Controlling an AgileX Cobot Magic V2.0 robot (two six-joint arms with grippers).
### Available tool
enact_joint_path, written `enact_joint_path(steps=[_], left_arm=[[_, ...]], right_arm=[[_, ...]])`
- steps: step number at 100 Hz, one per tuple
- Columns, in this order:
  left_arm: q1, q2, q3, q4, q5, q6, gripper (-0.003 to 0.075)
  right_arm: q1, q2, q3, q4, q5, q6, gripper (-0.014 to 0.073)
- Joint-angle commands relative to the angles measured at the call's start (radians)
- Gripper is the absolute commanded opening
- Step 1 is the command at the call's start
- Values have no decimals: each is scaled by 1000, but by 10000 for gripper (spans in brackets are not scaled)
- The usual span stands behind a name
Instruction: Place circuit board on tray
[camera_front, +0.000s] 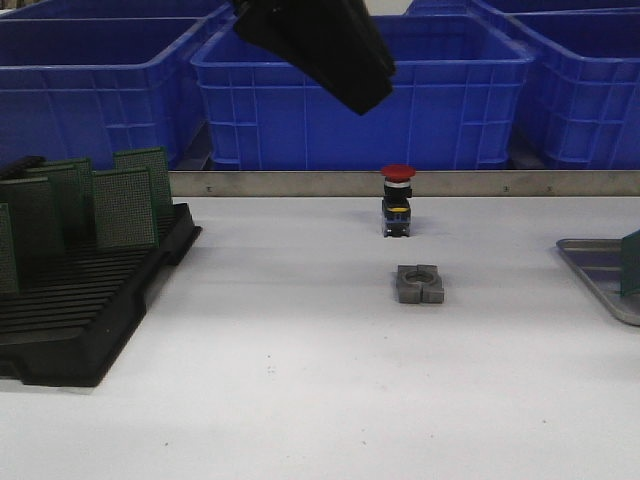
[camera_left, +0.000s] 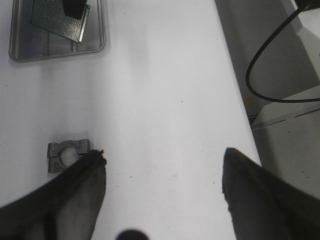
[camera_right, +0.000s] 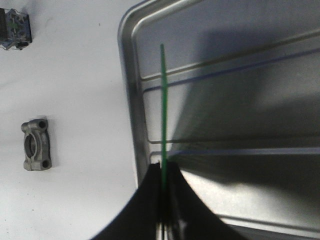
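The right gripper (camera_right: 163, 200) was clamped on the green circuit board (camera_right: 163, 110), holding it edge-on above the tray (camera_right: 225, 100). The left gripper (camera_left: 162, 175) hung wide apart, well away from the tray.

The circuit board (camera_right: 162, 110) is a thin green perforated panel, seen edge-on in the right wrist view as a narrow straight green line. It is held on edge over the tray (camera_right: 131, 90), above the ribbed bottom and close to one raised wall. In the left wrist view its dotted green face (camera_left: 59, 19) shows tilted within the tray's rim (camera_left: 55, 51).

The tray is flat, silver-grey metal with a raised rim, rounded corners and long ribs pressed into its bottom. It lies flat on the white table at the right edge, only its left end (camera_front: 590, 262) showing in the front view, with the board's green edge (camera_front: 630, 265) above it.
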Motion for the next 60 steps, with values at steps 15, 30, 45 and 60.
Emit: enact_joint_path(steps=[15,30,45,60], left_arm=[[-7,-52,-32,-62,43,-10,464],[-7,-52,-32,-62,43,-10,464],[-7,-52,-32,-62,43,-10,464],[-7,-52,-32,-62,43,-10,464]], right_arm=[[-5,-41,-27,43,25,-3,228],[-5,-41,-27,43,8,-3,437],[-5,-41,-27,40,-12,-4,509],[-5,-44,-27,17,-25,-4,509]])
